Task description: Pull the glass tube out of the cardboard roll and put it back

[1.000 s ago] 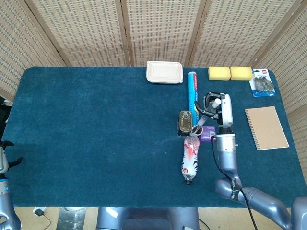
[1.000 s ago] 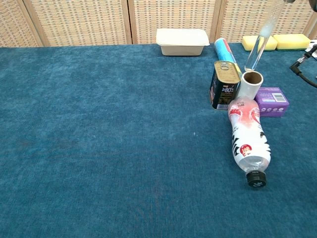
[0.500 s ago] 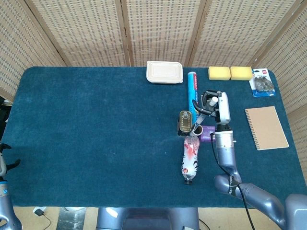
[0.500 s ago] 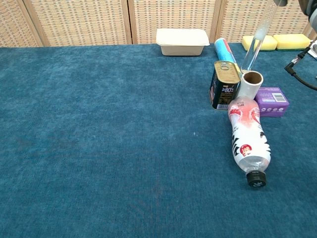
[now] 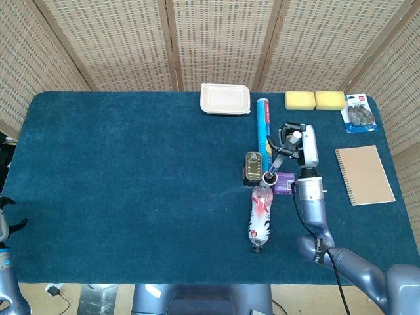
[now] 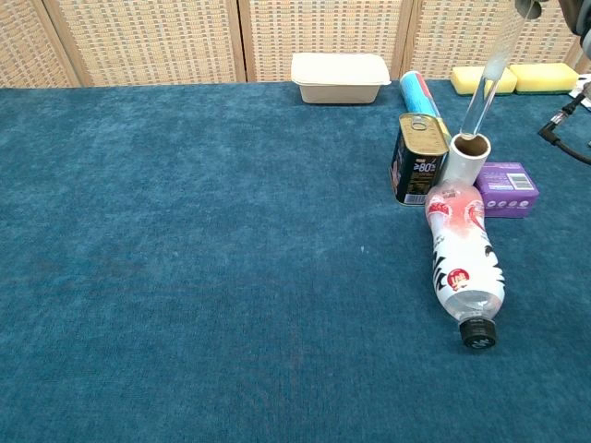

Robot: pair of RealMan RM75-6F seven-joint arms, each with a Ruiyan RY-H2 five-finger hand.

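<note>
A white cardboard roll [image 6: 464, 162] stands upright between a tin can and a purple box; in the head view the roll [image 5: 270, 177] shows from above. My right hand [image 5: 296, 141] is raised above and behind it and grips the top of the glass tube [image 6: 489, 78]. The tube slants down to the left, with its lower end at the roll's open mouth. In the chest view only a sliver of that hand [image 6: 529, 7] shows at the top edge. My left hand [image 5: 6, 220] hangs at the table's left edge, fingers apart, holding nothing.
A tin can [image 6: 416, 159] touches the roll's left side and a purple box [image 6: 506, 188] its right. A plastic bottle [image 6: 464, 263] lies in front of the roll. Behind are a blue tube [image 6: 420, 92], a lidded container [image 6: 340, 77] and yellow sponges [image 6: 517, 78]; a notebook [image 5: 364, 174] lies off to the right.
The right hand has shifted slightly right, swinging the tube's lower end from behind and left of the roll to its open mouth. The left hand has barely moved.
</note>
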